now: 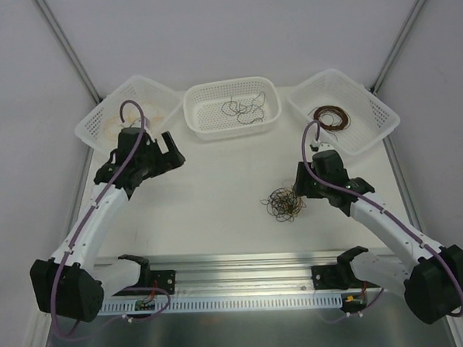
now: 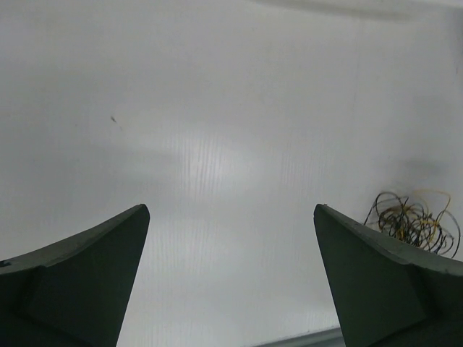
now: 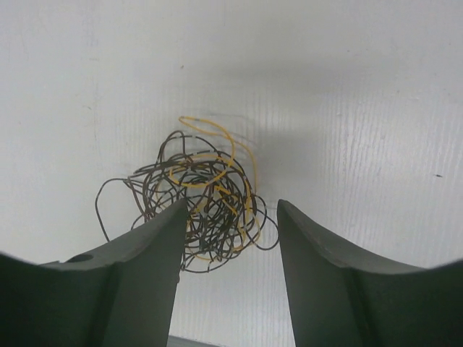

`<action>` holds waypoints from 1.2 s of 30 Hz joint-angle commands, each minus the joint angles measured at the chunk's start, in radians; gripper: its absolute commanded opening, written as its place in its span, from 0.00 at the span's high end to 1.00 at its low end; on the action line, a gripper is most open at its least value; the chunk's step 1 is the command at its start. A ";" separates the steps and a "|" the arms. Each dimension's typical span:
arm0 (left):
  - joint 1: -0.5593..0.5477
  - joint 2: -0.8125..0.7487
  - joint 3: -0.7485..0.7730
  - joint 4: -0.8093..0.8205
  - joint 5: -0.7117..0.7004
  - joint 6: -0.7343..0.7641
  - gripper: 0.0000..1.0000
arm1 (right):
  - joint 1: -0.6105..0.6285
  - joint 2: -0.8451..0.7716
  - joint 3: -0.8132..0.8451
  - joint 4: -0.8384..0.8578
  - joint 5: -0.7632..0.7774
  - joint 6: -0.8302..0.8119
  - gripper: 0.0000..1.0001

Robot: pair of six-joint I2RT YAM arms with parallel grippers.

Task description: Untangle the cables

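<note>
A tangled clump of thin yellow, black and brown cables lies on the white table right of centre. In the right wrist view the clump sits just beyond and partly between my open fingers. My right gripper hovers right next to it, open and empty. My left gripper is open and empty at the far left, near the left basket; in its wrist view the clump shows at the right edge behind one finger.
Three white baskets stand along the back: the left one holds pale wire, the middle one holds a few dark wires, the right one holds a brown coil. A metal rail runs along the near edge.
</note>
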 commanded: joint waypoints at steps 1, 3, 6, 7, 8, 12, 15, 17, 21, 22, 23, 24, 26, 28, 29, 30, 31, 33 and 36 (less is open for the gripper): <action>-0.055 -0.075 -0.104 0.021 0.052 -0.026 0.01 | -0.023 0.034 0.060 0.058 0.026 0.042 0.44; -0.099 -0.117 -0.171 0.030 0.078 -0.045 0.01 | -0.038 0.072 0.067 0.081 0.023 0.064 0.48; -0.145 -0.168 -0.244 0.047 0.089 -0.063 0.01 | -0.051 0.126 0.069 0.126 0.009 0.080 0.52; -0.173 -0.179 -0.257 0.051 0.090 -0.069 0.01 | -0.051 0.138 0.069 0.137 0.008 0.083 0.53; -0.187 -0.188 -0.283 0.056 0.092 -0.073 0.01 | -0.055 0.152 0.071 0.155 0.005 0.083 0.55; -0.234 -0.227 -0.336 0.080 0.105 -0.091 0.01 | -0.055 0.234 0.071 0.201 -0.032 0.083 0.59; -0.257 -0.237 -0.363 0.093 0.105 -0.100 0.01 | -0.057 0.264 0.063 0.245 -0.051 0.086 0.62; -0.277 -0.242 -0.376 0.108 0.110 -0.108 0.01 | -0.057 0.297 0.064 0.267 -0.064 0.083 0.64; -0.319 -0.228 -0.382 0.152 0.119 -0.125 0.01 | -0.055 0.327 0.063 0.299 -0.123 0.075 0.76; -0.326 -0.222 -0.380 0.172 0.118 -0.126 0.01 | -0.054 0.328 0.063 0.301 -0.138 0.075 0.80; -0.345 -0.205 -0.376 0.182 0.118 -0.131 0.01 | -0.049 0.321 0.067 0.296 -0.141 0.074 0.88; -0.354 -0.196 -0.373 0.192 0.118 -0.134 0.01 | -0.045 0.314 0.070 0.290 -0.143 0.071 0.93; -0.377 -0.165 -0.362 0.232 0.106 -0.146 0.01 | -0.032 0.282 0.077 0.267 -0.141 0.065 0.99; -0.415 -0.142 -0.356 0.263 0.099 -0.157 0.01 | -0.023 0.256 0.087 0.246 -0.146 0.063 0.99; -0.426 -0.119 -0.350 0.284 0.098 -0.163 0.01 | -0.010 0.242 0.092 0.235 -0.150 0.062 1.00; -0.438 -0.107 -0.347 0.321 0.092 -0.171 0.01 | 0.000 0.213 0.109 0.226 -0.152 0.059 1.00; -0.463 -0.093 -0.341 0.341 0.086 -0.172 0.01 | 0.012 0.199 0.120 0.207 -0.149 0.054 0.99; -0.489 -0.049 -0.316 0.390 0.070 -0.166 0.01 | 0.049 0.158 0.136 0.192 -0.143 0.049 1.00; -0.540 0.006 -0.279 0.422 0.050 -0.142 0.01 | 0.102 0.132 0.172 0.169 -0.141 0.045 0.99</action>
